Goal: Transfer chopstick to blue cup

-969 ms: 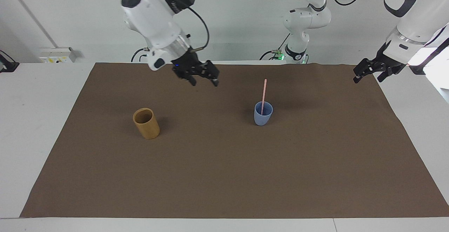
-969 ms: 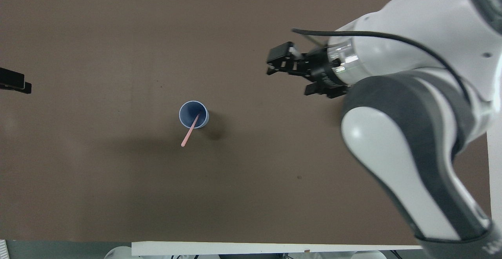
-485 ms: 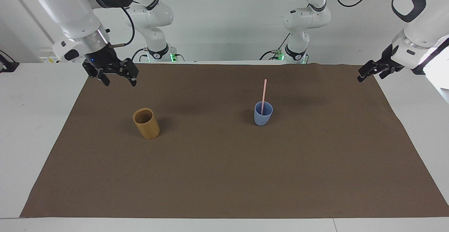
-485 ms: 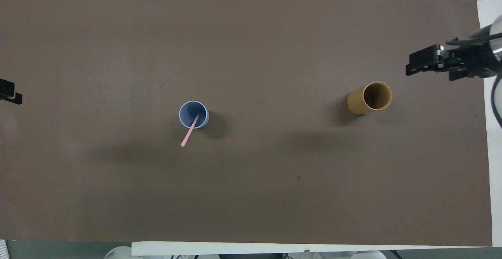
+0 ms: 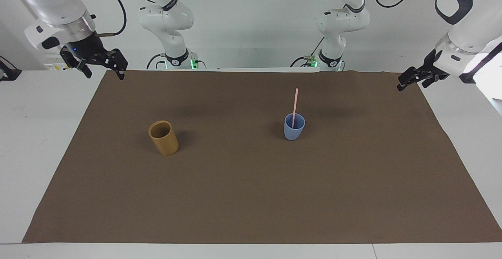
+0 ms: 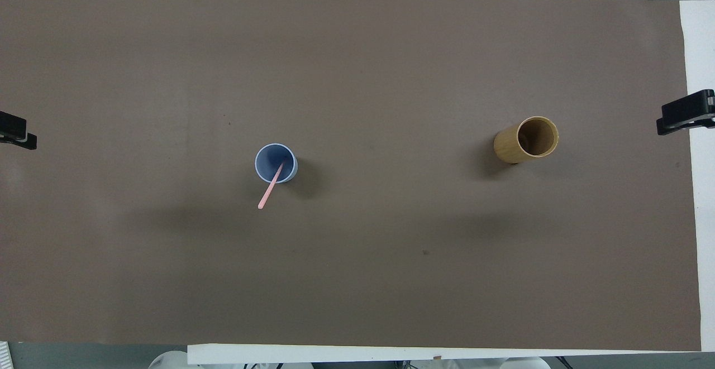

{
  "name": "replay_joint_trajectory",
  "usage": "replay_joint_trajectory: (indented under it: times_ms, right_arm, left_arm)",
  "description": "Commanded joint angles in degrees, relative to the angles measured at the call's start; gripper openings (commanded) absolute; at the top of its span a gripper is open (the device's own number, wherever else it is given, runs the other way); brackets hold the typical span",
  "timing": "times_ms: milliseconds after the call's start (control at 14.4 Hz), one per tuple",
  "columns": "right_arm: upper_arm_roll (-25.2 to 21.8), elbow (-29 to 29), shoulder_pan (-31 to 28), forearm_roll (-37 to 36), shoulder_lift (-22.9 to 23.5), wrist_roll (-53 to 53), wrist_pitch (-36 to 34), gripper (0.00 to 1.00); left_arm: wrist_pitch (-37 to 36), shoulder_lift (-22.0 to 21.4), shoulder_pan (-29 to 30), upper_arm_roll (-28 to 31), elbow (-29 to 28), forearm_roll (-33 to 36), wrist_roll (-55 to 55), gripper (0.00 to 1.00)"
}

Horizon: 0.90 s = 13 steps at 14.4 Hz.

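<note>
Chopstick in blue cup; both arms pulled clear.

Facing view: one chopstick [image 5: 295,106] stands in the one blue cup [image 5: 294,127], top leaning toward 12 o'clock. One tan cup [image 5: 163,137] at its 9 o'clock, empty. Right gripper [image 5: 102,70] open over the mat's corner; left gripper [image 5: 415,80] open at the mat's edge, waiting. Task looks done: park well clear of the stick.
Overhead view: chopstick top points 7 o'clock; brown mat [image 6: 357,274] covers the bench.

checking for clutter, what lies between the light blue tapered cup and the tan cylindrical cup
Nothing: only bare brown mat lies between the light blue tapered cup, which holds the pale pink chopstick, and the tan cylindrical cup. Both views show it.
</note>
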Motion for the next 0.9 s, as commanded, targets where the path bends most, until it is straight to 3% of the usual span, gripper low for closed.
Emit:
replay_joint_trajectory:
  times_ms: [0, 208, 415, 831]
  right_arm:
    - [1.0, -0.18, -0.6, -0.73, -0.05, -1.01, -0.74, 1.0]
    - [2.05, -1.15, -0.33, -0.64, -1.97, -1.01, -1.0, 1.0]
    - [5.74, -1.85, -3.84, -0.55, -2.07, -0.92, -1.53, 1.0]
    - [4.69, -1.94, -2.18, 0.15, -1.45, -0.48, -1.36, 1.0]
  left_arm:
    - [-0.34, -1.32, -0.61, 0.18, -1.3, 0.75, -0.2, 1.0]
    - [-0.34, -1.32, -0.53, 0.26, -1.13, 0.75, -0.11, 1.0]
    - [-0.43, -1.32, -0.52, 0.27, -1.12, 0.75, -0.2, 1.0]
    - [-0.43, -1.32, 0.0, 0.27, -1.21, 0.75, -0.63, 1.0]
